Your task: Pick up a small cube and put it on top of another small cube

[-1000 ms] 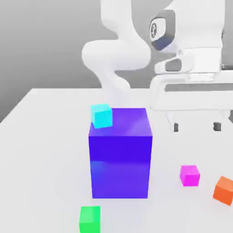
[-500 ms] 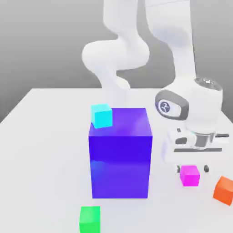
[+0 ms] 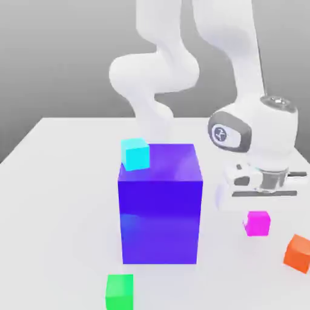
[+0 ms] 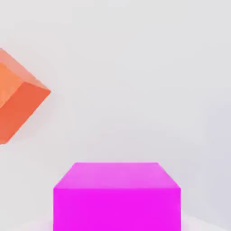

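You are mid-pick — the gripper [image 3: 259, 209] sits just above the small magenta cube [image 3: 258, 223]; finger state I cannot tell; next, carry it toward the cyan cube [image 3: 135, 153].

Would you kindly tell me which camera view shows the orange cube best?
The exterior view: the orange cube sits on the table at that view's right, near the magenta cube, slightly clipped. The hand view crops it more heavily at the picture's edge.

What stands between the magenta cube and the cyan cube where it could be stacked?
The big blue-violet cube stands between them. The magenta cube is under the gripper, at the exterior view's right of that block; the cyan cube rests on the block's top far corner. A direct sideways path would meet the block's wall, so the cube must probably go over its top.
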`<action>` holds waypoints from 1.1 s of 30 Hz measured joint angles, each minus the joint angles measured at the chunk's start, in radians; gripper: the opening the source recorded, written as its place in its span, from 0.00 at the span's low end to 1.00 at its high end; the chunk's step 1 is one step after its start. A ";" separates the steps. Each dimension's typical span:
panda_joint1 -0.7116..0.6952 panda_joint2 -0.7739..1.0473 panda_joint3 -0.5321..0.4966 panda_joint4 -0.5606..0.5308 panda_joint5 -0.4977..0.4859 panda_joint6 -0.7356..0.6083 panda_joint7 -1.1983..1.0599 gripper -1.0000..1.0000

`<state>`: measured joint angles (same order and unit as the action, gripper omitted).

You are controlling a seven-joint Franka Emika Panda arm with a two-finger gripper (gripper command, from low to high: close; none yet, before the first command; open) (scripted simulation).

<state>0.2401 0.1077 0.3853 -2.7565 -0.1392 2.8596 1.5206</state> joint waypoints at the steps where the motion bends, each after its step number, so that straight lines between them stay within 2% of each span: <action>1: -0.006 0.000 0.006 0.016 0.009 -0.010 -0.030 0.00; 18: -0.240 0.072 -0.085 0.210 -0.025 -0.132 -0.666 0.00; 33: -0.483 0.056 -0.157 0.291 0.018 -0.233 -1.255 0.00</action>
<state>-0.2432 0.1637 0.2286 -2.4650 -0.1210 2.6265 0.2654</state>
